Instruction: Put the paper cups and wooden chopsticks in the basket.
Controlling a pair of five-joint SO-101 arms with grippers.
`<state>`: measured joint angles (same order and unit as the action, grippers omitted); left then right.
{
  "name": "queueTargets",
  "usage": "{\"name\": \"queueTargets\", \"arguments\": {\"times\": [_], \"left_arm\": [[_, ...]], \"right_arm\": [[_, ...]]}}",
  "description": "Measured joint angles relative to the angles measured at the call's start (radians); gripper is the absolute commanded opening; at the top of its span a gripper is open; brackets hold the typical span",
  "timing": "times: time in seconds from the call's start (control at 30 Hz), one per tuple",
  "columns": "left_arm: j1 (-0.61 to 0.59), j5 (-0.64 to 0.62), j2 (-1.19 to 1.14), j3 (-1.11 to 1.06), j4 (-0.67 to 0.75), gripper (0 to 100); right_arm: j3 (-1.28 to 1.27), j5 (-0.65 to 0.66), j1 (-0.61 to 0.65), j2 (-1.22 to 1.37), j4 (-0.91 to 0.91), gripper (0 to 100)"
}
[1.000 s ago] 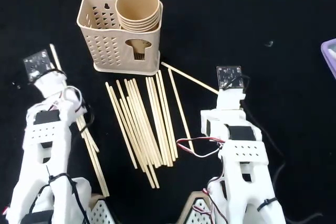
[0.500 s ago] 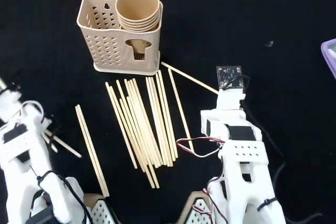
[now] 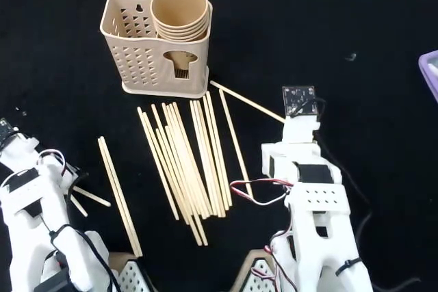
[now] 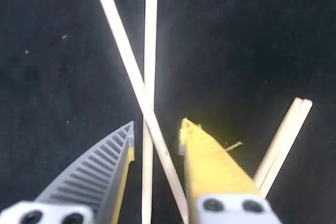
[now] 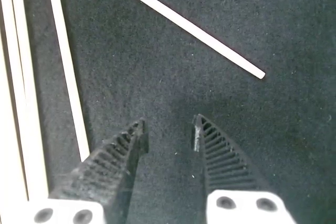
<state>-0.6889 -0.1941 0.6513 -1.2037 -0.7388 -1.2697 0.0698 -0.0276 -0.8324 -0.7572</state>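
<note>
left gripper (image 4: pixel 157 124): jaws spread, low over the black worktop (image 3: pixel 356 100) near its left edge, straddling two crossed chopsticks (image 4: pixel 149 51); nothing pinched yet. risk: closing at the crossing would likely scissor the two sticks, so one slips out or both twist in the grip.
chopstick pair (image 4: pixel 283 140): lying side by side just beside the left gripper. risk: could be nudged as the jaws close.
basket (image 3: pixel 147 66): upright at the far side, well apart from the left gripper; paper cups (image 3: pixel 180 8) already stacked in its right part. risk: a long stick carried crooked could catch the rim or the cups and tip what looks like a light basket.
chopstick bundle (image 3: pixel 185 162): loose on the worktop in front of the basket, not yet collected.
right gripper (image 5: pixel 169 129): jaws spread over bare worktop, holding nothing; single chopstick (image 5: pixel 178 22) near.
</note>
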Motion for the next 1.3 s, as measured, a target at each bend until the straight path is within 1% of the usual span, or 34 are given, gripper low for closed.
{"name": "queueTargets", "arguments": {"times": [0.17,0.33,0.4,0.53,0.6,0.7,0.73,1.07,1.23,1.3], "left_arm": [[0.000,0.000,0.000,0.002,-0.017,17],[-0.003,0.052,0.000,0.002,-0.017,17],[-0.040,0.068,0.000,0.002,-0.002,17],[-0.129,0.110,0.000,0.002,0.078,16],[-0.130,0.124,0.000,-0.020,0.091,14],[-0.130,0.130,0.002,-0.044,0.097,8],[-0.130,0.132,0.002,-0.044,0.098,7],[-0.118,0.135,0.002,-0.046,0.097,17],[-0.118,0.133,0.002,-0.046,0.097,19],[-0.117,0.109,0.002,-0.046,0.097,19]], "right_arm": [[0.000,0.000,0.000,0.000,0.000,15.5],[0.000,0.000,0.000,0.000,0.000,15.5],[0.000,0.000,0.000,0.000,0.000,15.5],[0.000,0.000,0.000,0.000,0.000,15.5],[0.000,0.000,0.000,0.000,0.000,15.5],[0.000,0.000,0.000,0.000,0.000,15.5],[0.000,0.000,0.000,0.000,0.000,15.5],[0.000,0.000,0.000,0.000,0.000,15.5],[0.000,0.000,0.000,0.000,0.000,15.5],[0.000,0.000,0.000,0.000,0.000,15.5]]}}
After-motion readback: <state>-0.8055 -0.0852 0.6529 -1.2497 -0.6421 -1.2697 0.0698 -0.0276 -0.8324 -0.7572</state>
